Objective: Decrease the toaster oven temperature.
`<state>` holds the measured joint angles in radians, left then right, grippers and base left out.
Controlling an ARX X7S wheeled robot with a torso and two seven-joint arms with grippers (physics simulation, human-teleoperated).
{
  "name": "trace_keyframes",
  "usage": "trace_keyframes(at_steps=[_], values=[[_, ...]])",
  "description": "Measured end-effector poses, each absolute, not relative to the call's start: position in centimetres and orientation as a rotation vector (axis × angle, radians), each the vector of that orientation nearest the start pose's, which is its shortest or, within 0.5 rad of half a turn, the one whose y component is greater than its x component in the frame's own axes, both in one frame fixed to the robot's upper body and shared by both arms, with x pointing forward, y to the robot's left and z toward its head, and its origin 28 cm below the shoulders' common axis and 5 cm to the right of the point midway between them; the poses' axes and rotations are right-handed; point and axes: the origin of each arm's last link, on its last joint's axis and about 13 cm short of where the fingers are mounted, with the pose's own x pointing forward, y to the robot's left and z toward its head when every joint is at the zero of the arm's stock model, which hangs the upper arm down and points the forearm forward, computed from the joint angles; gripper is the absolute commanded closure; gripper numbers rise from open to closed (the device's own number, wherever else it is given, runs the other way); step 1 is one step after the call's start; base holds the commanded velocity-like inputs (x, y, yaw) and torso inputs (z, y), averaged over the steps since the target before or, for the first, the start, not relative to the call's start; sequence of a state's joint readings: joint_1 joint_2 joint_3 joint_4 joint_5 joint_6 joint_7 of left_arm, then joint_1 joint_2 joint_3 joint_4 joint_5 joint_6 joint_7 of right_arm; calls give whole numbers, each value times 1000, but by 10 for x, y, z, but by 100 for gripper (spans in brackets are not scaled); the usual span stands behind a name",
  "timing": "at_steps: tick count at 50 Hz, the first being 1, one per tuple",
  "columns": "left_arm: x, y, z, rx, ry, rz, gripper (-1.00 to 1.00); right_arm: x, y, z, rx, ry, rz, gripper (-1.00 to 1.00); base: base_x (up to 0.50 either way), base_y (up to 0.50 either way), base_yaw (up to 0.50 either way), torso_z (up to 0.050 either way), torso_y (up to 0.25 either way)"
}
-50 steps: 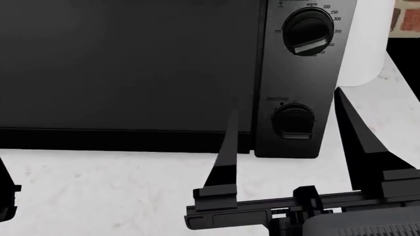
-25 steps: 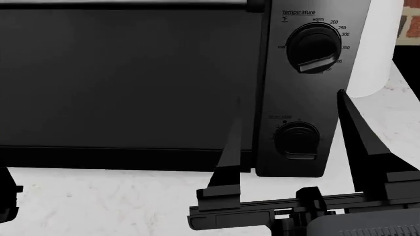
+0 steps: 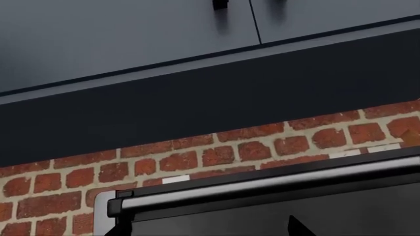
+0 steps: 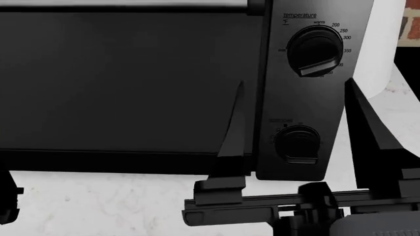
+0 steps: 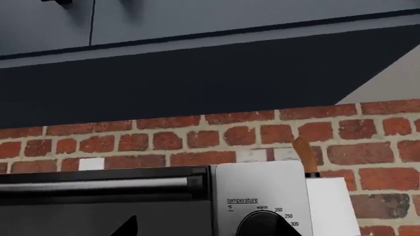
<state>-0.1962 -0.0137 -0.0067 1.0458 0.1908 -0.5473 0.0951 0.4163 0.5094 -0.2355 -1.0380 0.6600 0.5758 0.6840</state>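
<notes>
The black toaster oven (image 4: 131,73) fills the head view, with its dark glass door on the left and its control panel (image 4: 305,98) on the right. The temperature knob (image 4: 316,51) is the upper one and its pointer aims down and left. A second knob (image 4: 298,144) sits below it. My right gripper (image 4: 293,82) is open in front of the panel. Its fingertips (image 4: 239,86) straddle the panel at a height between the two knobs and touch nothing. The right wrist view shows the temperature knob (image 5: 262,226) and the silver handle bar (image 5: 98,184). Only an edge of my left gripper (image 4: 5,196) shows, low at the far left.
A white marbled counter (image 4: 98,206) lies below the oven. A white cylinder (image 4: 380,49) stands just right of the oven, against a red brick wall (image 5: 196,140). Dark upper cabinets (image 3: 131,39) hang above. In the left wrist view, the oven's handle bar (image 3: 262,184) shows.
My right gripper has risen and moved closer to the control panel, so its fingertips now reach higher beside it. The head view has shifted, bringing the temperature label into view.
</notes>
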Motion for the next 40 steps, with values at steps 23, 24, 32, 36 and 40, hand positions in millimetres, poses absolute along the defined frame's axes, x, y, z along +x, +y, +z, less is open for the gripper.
trace_keyframes(at_steps=[23, 24, 32, 36, 40], values=[[169, 220, 211, 165, -680, 72, -100, 148, -82, 263, 436, -453, 85, -100, 0, 0, 0, 0, 0], [169, 220, 211, 165, -681, 73, -100, 148, -82, 263, 450, -444, 81, -100, 0, 0, 0, 0, 0], [169, 220, 211, 165, -682, 74, -100, 150, -85, 269, 544, -383, 64, -100, 0, 0, 0, 0, 0], [168, 220, 210, 164, -681, 75, -100, 152, -85, 272, 585, -354, 69, -100, 0, 0, 0, 0, 0], [168, 221, 210, 163, -681, 74, -100, 154, -84, 276, 625, -324, 86, -100, 0, 0, 0, 0, 0]])
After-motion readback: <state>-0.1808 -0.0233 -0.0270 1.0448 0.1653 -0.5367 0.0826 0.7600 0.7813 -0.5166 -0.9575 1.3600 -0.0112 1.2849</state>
